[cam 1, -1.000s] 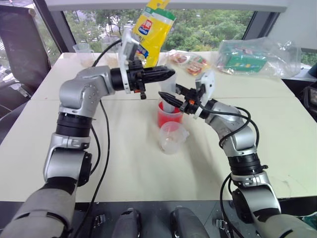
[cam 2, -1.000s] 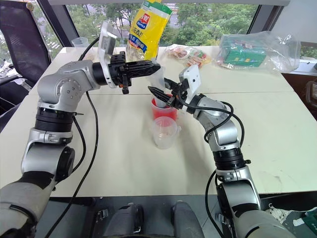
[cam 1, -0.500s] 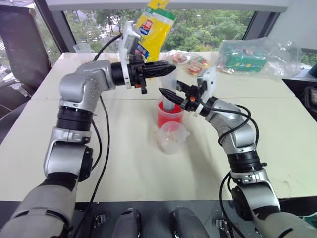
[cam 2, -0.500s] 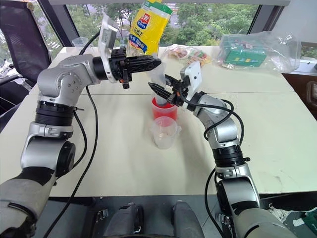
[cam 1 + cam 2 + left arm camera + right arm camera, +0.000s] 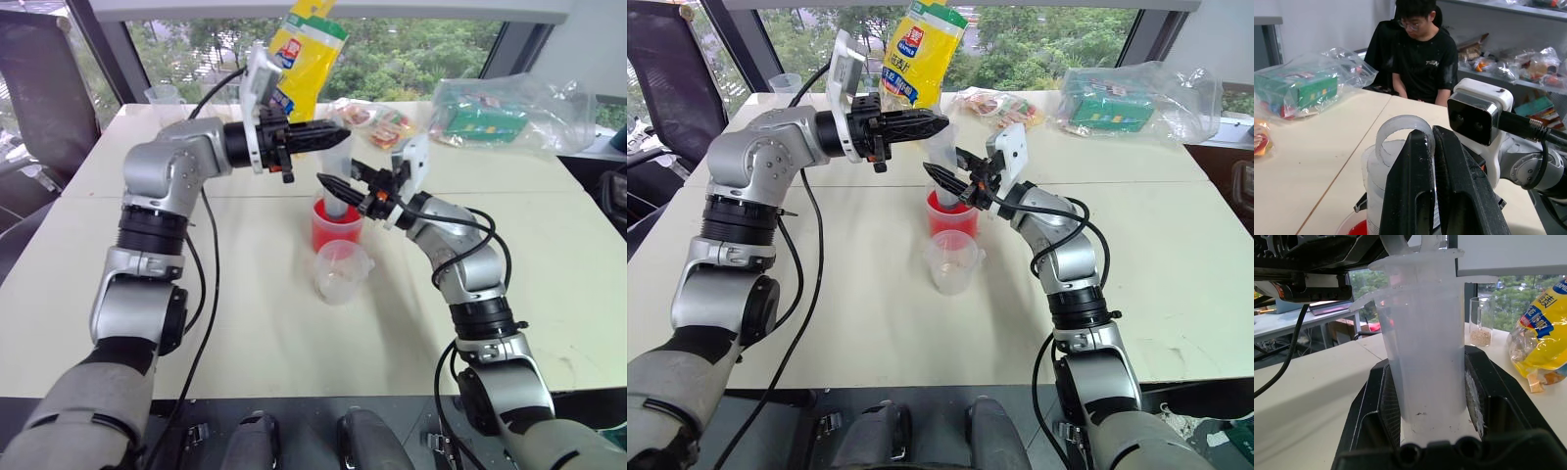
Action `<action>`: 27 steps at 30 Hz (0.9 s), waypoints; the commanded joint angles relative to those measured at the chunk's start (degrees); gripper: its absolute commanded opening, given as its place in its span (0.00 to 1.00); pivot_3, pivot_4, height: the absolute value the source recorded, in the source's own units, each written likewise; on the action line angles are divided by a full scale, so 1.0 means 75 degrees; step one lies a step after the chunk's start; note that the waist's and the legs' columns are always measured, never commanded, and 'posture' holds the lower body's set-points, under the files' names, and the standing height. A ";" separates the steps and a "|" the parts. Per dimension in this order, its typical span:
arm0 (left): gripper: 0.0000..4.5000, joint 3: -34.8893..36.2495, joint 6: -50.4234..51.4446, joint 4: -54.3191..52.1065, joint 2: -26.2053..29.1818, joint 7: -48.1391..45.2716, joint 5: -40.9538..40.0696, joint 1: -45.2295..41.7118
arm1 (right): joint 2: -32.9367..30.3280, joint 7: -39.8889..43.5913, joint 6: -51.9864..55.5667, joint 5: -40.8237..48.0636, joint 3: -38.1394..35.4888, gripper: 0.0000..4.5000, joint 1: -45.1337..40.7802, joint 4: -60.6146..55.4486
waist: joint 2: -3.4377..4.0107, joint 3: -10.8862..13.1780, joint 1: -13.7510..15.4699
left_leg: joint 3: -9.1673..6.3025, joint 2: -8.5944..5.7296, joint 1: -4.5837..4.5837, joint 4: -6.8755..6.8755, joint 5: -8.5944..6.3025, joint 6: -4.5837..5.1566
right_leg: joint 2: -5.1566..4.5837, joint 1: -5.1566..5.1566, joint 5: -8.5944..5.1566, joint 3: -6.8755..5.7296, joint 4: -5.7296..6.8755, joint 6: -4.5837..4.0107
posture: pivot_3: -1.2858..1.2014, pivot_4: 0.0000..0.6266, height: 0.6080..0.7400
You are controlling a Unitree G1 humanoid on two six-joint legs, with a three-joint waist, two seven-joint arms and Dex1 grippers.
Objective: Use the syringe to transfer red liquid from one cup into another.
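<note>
1. Upright, the syringe (image 5: 1422,338) stands in the red cup (image 5: 336,224), its barrel clamped by the right tool (image 5: 335,190)
2. Left tool (image 5: 338,136) pinches the plunger top, fingers closed
3. Small clear cup (image 5: 341,271) sits just before it on the desk (image 5: 255,323)

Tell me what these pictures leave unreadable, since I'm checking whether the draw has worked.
- Syringe tip: in both head views the right gripper and the red cup wall hide it.
- Fill inside the barrel: right wrist view, the wall looks cloudy; cannot tell.
- Left gripper on the plunger ring: left wrist view, the fingers cover the contact.
- Small cup contents: too small.
</note>
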 commanded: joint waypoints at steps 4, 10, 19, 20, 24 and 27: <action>0.01 0.0619 -0.0592 -0.0350 0.0077 0.0048 -0.0188 -0.0921 | -0.0026 0.0183 0.0290 -0.0240 0.0429 0.31 0.0447 0.0297 | 0.0000 0.0000 0.0001 | 0.0000 0.0000 0.0000 0.0000 0.0000 0.0000 | 0.0000 0.0000 0.0000 0.0000 0.0000 0.0000 | 0.52 0.24 1.00; 0.01 0.0660 -0.0638 -0.0265 0.0079 0.0078 -0.0197 -0.1017 | -0.0023 0.0230 0.0314 -0.0260 0.0507 0.31 0.0557 0.0306 | 0.0000 0.0000 0.0002 | 0.0000 0.0000 0.0000 0.0000 0.0000 -0.0001 | 0.0000 0.0000 0.0000 0.0000 0.0000 0.0000 | 0.52 0.24 1.00; 0.01 0.0693 -0.0684 -0.0206 0.0074 0.0096 -0.0196 -0.1107 | -0.0028 0.0289 0.0309 -0.0296 0.0566 0.31 0.0616 0.0431 | 0.0000 0.0000 0.0001 | 0.0000 0.0000 0.0000 0.0000 0.0001 -0.0001 | 0.0000 0.0000 0.0000 0.0000 0.0000 0.0000 | 0.52 0.24 1.00; 0.01 0.0697 -0.0693 -0.0198 0.0077 0.0097 -0.0196 -0.1116 | -0.0027 0.0290 0.0313 -0.0297 0.0571 0.31 0.0620 0.0433 | 0.0000 0.0000 0.0001 | 0.0000 0.0000 0.0000 0.0000 0.0001 -0.0001 | 0.0001 0.0000 0.0000 0.0000 0.0000 0.0000 | 0.52 0.24 1.00; 0.01 0.0709 -0.0713 -0.0157 0.0093 0.0093 -0.0198 -0.1153 | -0.0019 0.0293 0.0312 -0.0302 0.0582 0.31 0.0615 0.0462 | 0.0000 0.0000 0.0001 | 0.0000 0.0000 0.0000 0.0000 0.0001 -0.0001 | 0.0000 0.0000 0.0000 0.0000 0.0000 0.0000 | 0.52 0.24 1.00; 0.01 0.0703 -0.0718 -0.0162 0.0102 0.0089 -0.0197 -0.1146 | -0.0010 0.0288 0.0306 -0.0300 0.0572 0.31 0.0583 0.0500 | 0.0000 0.0000 0.0001 | 0.0000 0.0000 0.0000 0.0000 0.0001 -0.0001 | 0.0001 0.0000 0.0000 0.0000 0.0000 0.0000 | 0.52 0.24 1.00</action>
